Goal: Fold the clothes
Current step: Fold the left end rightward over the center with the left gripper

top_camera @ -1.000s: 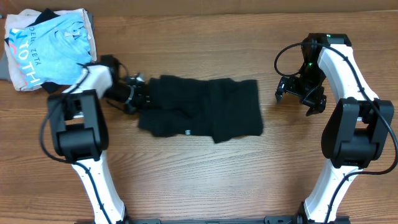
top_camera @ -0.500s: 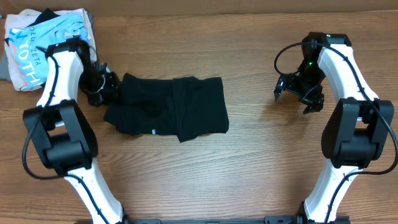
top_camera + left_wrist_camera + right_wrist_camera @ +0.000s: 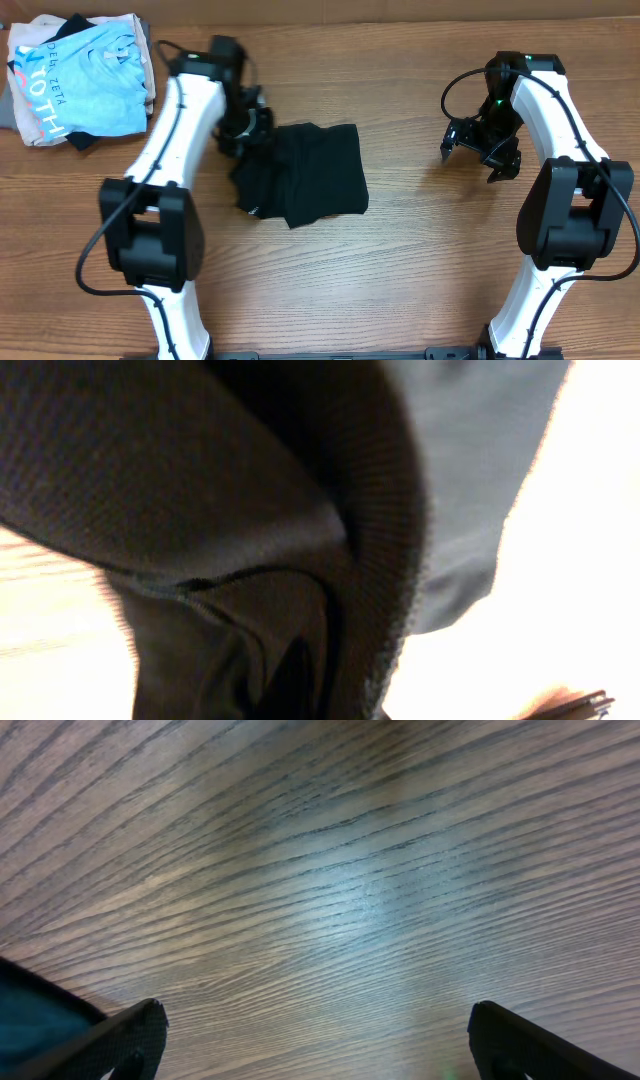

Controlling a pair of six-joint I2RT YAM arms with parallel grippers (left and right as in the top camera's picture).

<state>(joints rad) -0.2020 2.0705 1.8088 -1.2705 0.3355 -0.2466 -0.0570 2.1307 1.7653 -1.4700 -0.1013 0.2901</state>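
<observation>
The black T-shirt (image 3: pixel 315 175) lies bunched on the wooden table (image 3: pixel 420 270), left of centre, with its small white logo (image 3: pixel 252 211) near the front left edge. My left gripper (image 3: pixel 245 128) is at the shirt's back left corner and is shut on the fabric, lifting that edge over the rest. In the left wrist view black fabric (image 3: pixel 250 510) covers much of the frame and hides the fingers. My right gripper (image 3: pixel 478 152) hangs open and empty over bare wood right of the shirt. Its two fingertips show wide apart in the right wrist view (image 3: pixel 320 1040).
A pile of clothes topped by a light blue shirt with white lettering (image 3: pixel 85 80) lies at the back left corner. A dark fabric edge (image 3: pixel 30 1010) shows at the lower left of the right wrist view.
My left gripper has swung right and toward the back with the shirt's left edge in it. The shirt is now narrower and doubled over on its left side. The right arm has not moved.
</observation>
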